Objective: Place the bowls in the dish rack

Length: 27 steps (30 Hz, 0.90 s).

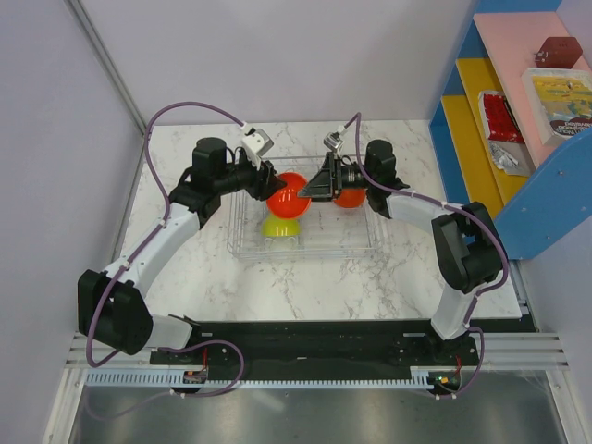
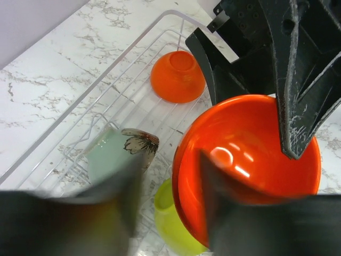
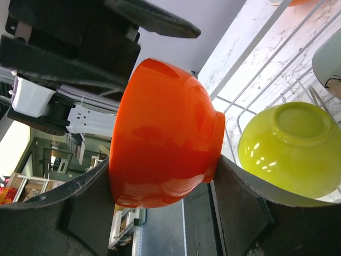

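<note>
The left arm bends in over the clear dish rack, which sits mid-surface. The left jaws are spread astride the rim of a red-orange bowl above the rack. A yellow-green bowl lies overturned beneath it. The right arm reaches in from the opposite side, the right jaws pinching the red-orange bowl from rim to base. An orange bowl sits overturned in the rack.

Glossy, smooth: orange bowl, lime bowl. Clear plastic dish rack. Marble-look tbl.
</note>
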Available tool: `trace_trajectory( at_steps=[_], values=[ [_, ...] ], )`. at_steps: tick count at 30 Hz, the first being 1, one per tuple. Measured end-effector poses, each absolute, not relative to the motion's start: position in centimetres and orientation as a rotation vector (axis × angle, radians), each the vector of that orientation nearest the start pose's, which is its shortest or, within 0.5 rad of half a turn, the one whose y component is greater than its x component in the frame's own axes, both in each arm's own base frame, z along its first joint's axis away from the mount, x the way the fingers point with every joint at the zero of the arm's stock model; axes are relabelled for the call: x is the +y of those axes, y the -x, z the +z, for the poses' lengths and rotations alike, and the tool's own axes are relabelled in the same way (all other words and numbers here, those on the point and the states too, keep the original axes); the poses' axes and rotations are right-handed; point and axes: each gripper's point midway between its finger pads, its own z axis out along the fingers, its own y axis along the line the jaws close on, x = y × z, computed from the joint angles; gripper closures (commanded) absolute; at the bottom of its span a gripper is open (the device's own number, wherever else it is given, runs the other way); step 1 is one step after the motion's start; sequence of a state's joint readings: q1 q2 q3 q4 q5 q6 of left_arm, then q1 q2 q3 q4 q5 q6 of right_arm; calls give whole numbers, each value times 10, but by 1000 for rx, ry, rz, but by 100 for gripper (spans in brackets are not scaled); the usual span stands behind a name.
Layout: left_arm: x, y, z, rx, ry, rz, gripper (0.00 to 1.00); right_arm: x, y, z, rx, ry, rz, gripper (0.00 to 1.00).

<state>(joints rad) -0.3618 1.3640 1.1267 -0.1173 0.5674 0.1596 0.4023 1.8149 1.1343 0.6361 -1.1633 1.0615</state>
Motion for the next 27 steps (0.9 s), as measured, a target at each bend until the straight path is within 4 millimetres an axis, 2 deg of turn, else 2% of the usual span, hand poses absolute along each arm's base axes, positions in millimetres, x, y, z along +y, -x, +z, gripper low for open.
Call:
trace_trajectory(
  at_steps=[1,2,5,10,12,15,20,24,27],
  values=[
    [-230,-357,256,1721,-860,-677,24,326,-319,236,1979,470,1939,100],
    [-230,-357,255,1724,-859,-677,14,326,-319,235,1982,472,1934,100],
    [-229,-359,256,1728,-850,-668,0,326,-319,227,2005,473,1913,100],
    [-222,-367,259,1734,-824,-653,0,323,-325,208,2089,456,1823,100],
    [-212,-372,260,1743,-801,-639,0,320,-332,204,2120,444,1754,100],
    [-186,-385,259,1769,-741,-604,0,308,-349,205,2153,434,1576,100],
    [-136,-394,254,1833,-630,-546,0,278,-373,222,2149,447,1206,100],
    [-94,-380,251,1875,-532,-475,0,252,-382,230,2166,475,937,100],
    [-71,-366,251,1891,-481,-422,0,234,-386,217,2227,477,749,100]
  ],
)
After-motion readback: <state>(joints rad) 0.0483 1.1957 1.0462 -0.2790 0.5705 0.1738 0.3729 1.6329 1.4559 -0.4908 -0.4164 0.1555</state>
